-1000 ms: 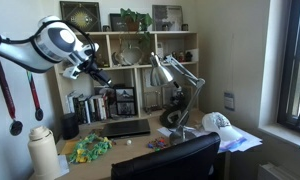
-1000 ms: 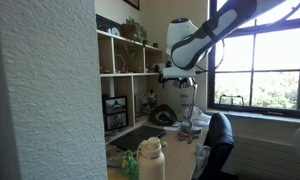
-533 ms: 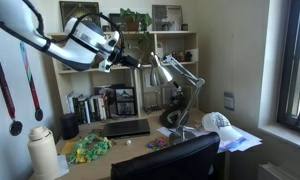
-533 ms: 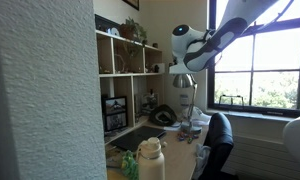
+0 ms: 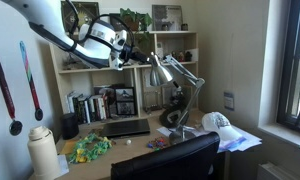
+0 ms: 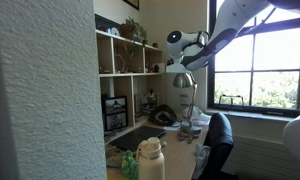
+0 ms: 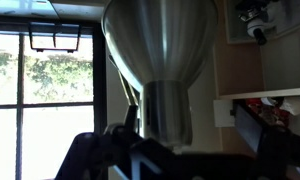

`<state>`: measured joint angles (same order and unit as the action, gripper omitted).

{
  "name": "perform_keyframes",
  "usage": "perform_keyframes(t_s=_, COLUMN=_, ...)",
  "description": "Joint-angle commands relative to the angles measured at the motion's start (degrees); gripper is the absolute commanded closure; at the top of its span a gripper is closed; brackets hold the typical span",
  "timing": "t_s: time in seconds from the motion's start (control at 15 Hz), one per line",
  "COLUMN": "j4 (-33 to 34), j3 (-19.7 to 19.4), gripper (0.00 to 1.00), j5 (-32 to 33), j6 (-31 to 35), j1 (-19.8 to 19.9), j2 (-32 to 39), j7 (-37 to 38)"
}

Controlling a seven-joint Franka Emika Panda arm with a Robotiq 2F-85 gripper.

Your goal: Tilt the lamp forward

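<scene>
The silver lamp (image 5: 163, 69) stands on the desk in front of the shelf, its cone shade tilted down on thin jointed arms. It also shows in an exterior view (image 6: 182, 79). In the wrist view the shade and its neck (image 7: 167, 105) fill the middle, very close. My gripper (image 5: 142, 59) is just beside the back of the shade, seen also from the side opposite the window. In the wrist view the gripper (image 7: 175, 152) is open, one dark finger (image 7: 95, 155) on each side of the lamp's neck, apart from it.
A wooden shelf (image 5: 102, 70) with books, pictures and a plant stands behind the lamp. The desk holds a closed laptop (image 5: 125, 128), a white jug (image 5: 44, 152), green clutter, papers and a white cap (image 5: 218, 123). A black chair back (image 5: 165, 160) is in front. A window (image 6: 260, 70) is nearby.
My arm has swung from the shelf's left side up and across to the lamp. The gripper is now at the back of the shade. The lamp has not visibly moved.
</scene>
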<state>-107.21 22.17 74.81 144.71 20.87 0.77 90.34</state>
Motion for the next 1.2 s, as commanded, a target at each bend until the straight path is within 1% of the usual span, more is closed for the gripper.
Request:
perform_keyframes(t_s=0.0, j4=3.8, j3=-9.5, gripper=0.0, j5=3.7, j6=-2.9, j1=-11.0, j2=2.9, j7=3.6)
perform_keyframes(t_s=0.07, j4=4.4, j3=-11.5, gripper=0.0, j5=4.1, j6=-3.3, j1=-13.2, j2=3.4, j7=4.0)
perform_keyframes(t_s=0.2, j4=5.6, j3=-14.5, gripper=0.0, j5=5.2, j6=-3.7, j1=-16.1, j2=4.4, j7=4.9)
perform_keyframes(t_s=0.4, j4=6.9, j3=-17.5, gripper=0.0, j5=5.3, j6=-3.9, j1=-18.5, j2=5.3, j7=4.8)
perform_keyframes(t_s=0.67, j4=7.5, j3=-19.6, gripper=0.0, j5=5.0, j6=-4.0, j1=-19.8, j2=5.6, j7=4.5)
perform_keyframes(t_s=1.13, j4=6.7, j3=-21.1, gripper=0.0, j5=4.8, j6=-4.7, j1=-20.3, j2=5.2, j7=4.0)
